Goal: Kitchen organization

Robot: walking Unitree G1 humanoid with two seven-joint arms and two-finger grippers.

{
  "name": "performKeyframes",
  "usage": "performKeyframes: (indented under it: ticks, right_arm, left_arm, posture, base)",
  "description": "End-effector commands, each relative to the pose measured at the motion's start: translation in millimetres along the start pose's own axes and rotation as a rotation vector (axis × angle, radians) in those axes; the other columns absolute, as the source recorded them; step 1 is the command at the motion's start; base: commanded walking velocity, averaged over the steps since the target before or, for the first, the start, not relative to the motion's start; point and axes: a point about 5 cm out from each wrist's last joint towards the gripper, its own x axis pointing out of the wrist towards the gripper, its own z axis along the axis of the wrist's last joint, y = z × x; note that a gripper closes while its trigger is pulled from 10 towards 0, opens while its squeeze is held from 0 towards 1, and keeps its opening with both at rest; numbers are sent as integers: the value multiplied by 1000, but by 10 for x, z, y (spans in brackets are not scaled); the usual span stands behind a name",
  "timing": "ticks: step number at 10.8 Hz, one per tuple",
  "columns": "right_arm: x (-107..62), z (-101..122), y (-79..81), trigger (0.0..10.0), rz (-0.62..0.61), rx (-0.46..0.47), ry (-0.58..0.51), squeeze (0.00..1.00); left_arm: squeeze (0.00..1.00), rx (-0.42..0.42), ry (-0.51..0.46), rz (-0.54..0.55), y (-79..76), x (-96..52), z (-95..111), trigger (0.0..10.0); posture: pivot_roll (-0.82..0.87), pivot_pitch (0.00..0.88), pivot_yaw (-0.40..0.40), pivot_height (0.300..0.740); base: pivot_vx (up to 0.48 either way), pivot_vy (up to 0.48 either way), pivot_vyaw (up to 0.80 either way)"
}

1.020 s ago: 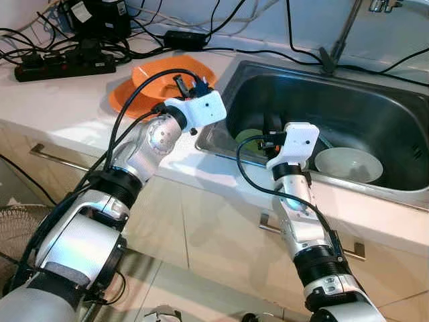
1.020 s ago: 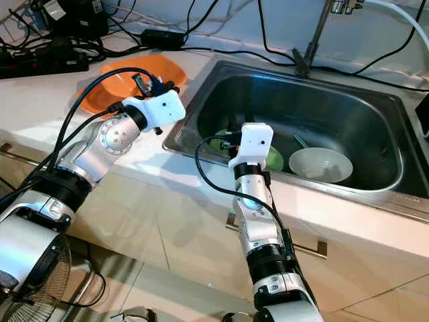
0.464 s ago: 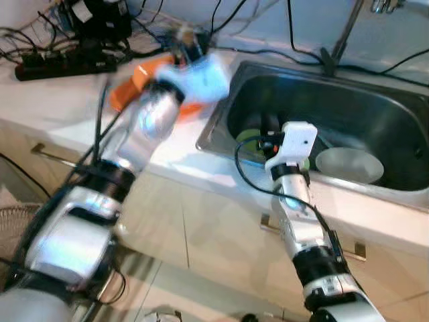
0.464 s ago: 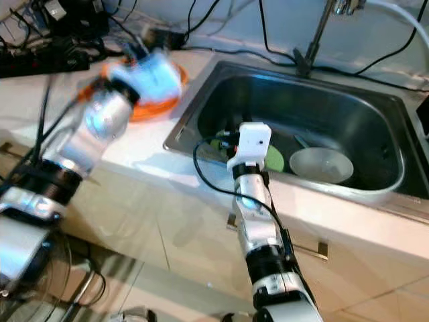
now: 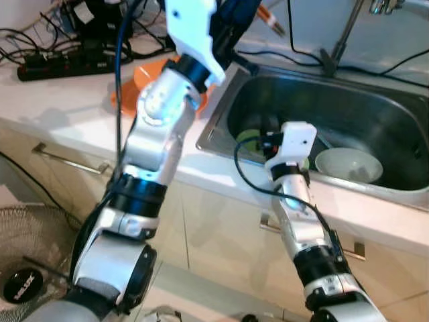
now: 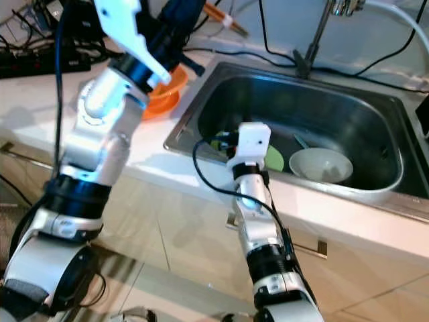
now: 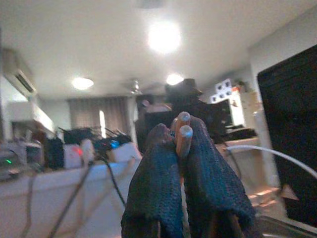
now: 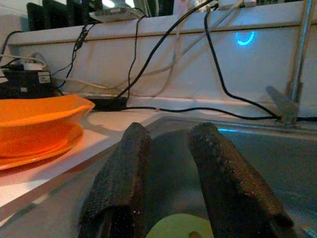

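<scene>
Black fingers of left end effector [image 7: 181, 144] are clamped on orange chopsticks [image 5: 271, 19], raised high above the sink's [image 5: 375, 111] left rim. Right end effector [image 8: 166, 173] hovers over sink, fingers parted narrow, nothing between them, just above green plate [image 8: 173, 227]. White bowl [image 5: 348, 164] lies in sink, right of green plate. Orange plates [image 6: 166, 87] sit on desk [image 5: 60, 100], left of sink.
</scene>
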Motion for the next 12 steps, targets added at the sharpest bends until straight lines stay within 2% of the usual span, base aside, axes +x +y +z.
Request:
performKeyframes:
  ticks: [1, 2, 3, 4, 5, 6, 9, 12]
  right_arm:
    - [37, 15, -19, 10000, 0, -69, 1, 0]
    - [48, 6, -86, 10000, -20, -172, 2, 0]
    - [63, -1, -160, 10000, -59, -197, 15, 0]
    - [91, 25, -214, 10000, -67, -306, 2, 0]
    - [114, 53, -232, 10000, -63, -361, -14, 0]
    - [160, 82, -267, 10000, -70, -377, -20, 0]
    - [234, 220, -192, 10000, -42, -371, -65, 0]
    - [256, 260, -150, 10000, -28, -370, -79, 0]
  left_arm:
    - [0, -37, 28, -22, -5, -31, -12, 10000]
    - [0, -95, 84, -48, -19, -95, -65, 10000]
    - [0, -130, 107, -64, -39, -129, -90, 10000]
    - [0, -162, 120, -79, -63, -170, -106, 10000]
    - [0, -179, 123, -74, -69, -191, -105, 10000]
    - [0, -223, 130, -71, -82, -233, -113, 10000]
    - [0, -236, 167, -83, -143, -264, -148, 10000]
    - [0, -243, 204, -85, -180, -289, -200, 10000]
  posture:
    - [110, 39, -19, 740]
    - [108, 43, -18, 740]
    - [104, 46, -18, 740]
    - [101, 49, -20, 740]
    - [102, 49, -22, 740]
    - [101, 45, -26, 740]
    - [88, 29, -28, 740]
    - [89, 13, -29, 740]
  base:
    - [0, 0, 0]
    - [0, 0, 0]
    - [0, 0, 0]
    - [0, 0, 0]
    - [0, 0, 0]
    - [0, 0, 0]
    - [0, 0, 0]
    - [0, 0, 0]
